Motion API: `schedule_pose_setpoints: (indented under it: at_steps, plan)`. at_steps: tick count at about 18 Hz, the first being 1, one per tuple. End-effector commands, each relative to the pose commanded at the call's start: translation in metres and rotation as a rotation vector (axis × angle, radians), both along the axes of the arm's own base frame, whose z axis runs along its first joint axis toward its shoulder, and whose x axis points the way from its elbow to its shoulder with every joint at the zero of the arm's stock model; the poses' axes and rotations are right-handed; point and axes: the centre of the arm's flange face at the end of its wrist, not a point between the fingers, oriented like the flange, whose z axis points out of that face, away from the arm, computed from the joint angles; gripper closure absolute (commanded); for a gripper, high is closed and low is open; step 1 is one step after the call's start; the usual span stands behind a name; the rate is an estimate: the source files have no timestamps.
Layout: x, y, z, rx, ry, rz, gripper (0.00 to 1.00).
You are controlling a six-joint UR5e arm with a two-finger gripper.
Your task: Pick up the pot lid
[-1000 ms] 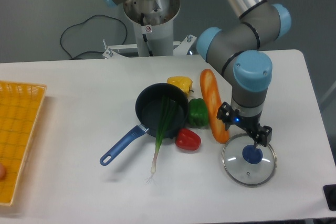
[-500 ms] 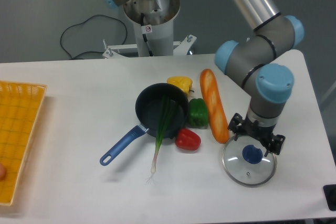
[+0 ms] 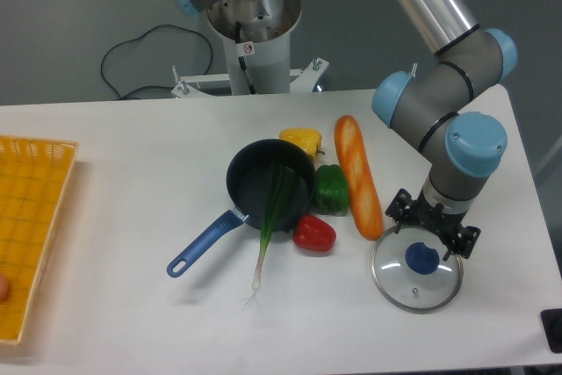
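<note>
Jaws of the gripper [image 3: 433,225] stand apart, with space between the fingertips, above the far part of the lid [image 3: 395,284] and its blue knob [image 3: 422,258]. Whether either tip touches the glass, I can't fairly say from this angle. The lid lies flat towards the near right corner of the bench [image 3: 114,261], knob up. Just beyond it, the long orange thing [image 3: 353,160] runs away towards the far edge. Left of that sit the green pepper [image 3: 331,189], the yellow pepper [image 3: 303,139] and the red one [image 3: 314,234], all close around the black pan [image 3: 249,182]. A spring onion [image 3: 267,236] hangs over the pan's rim, roots towards the near edge, beside the blue handle [image 3: 207,243].
</note>
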Motion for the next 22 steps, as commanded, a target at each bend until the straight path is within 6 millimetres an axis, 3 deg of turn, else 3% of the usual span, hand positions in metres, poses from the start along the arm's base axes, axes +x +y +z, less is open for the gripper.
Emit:
schedule_pose_setpoints:
  at_steps: [8,11,22]
  plan:
    - [-0.005,0.005,-0.009,-0.003,-0.002,-0.001,0.00]
    - [-0.004,0.008,-0.014,-0.005,-0.009,0.003,0.06]
    - [-0.008,0.011,-0.020,-0.002,-0.008,-0.008,0.01]
